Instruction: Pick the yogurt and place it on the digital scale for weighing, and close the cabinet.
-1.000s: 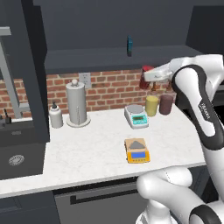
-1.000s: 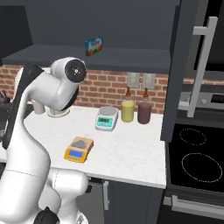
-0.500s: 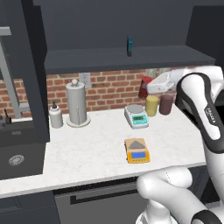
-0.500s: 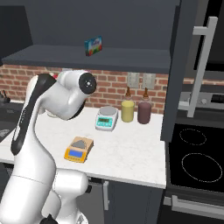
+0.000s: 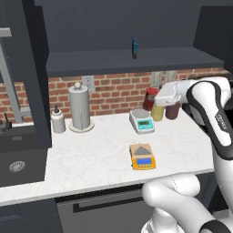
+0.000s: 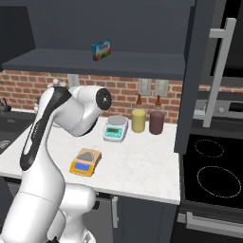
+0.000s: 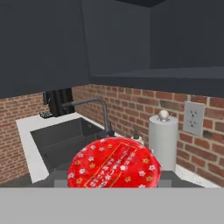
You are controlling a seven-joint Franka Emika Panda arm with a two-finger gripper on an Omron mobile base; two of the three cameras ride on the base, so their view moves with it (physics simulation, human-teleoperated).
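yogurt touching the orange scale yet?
Apart. Left base view: the yogurt is up in the gripper, well above the counter; the digital scale lies bare near the front edge.

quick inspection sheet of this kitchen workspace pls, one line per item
surface: white marble counter, brick wall behind
job's things: yogurt held in the gripper, red lid facing the hand camera; digital scale on the counter, plate bare; cabinet door open
clutter: white scale, yellow jar, dark jar, paper towel holder, soap bottle
grippers: shut on the yogurt, above the counter
cables: nothing seen
surroundings: sink, stovetop
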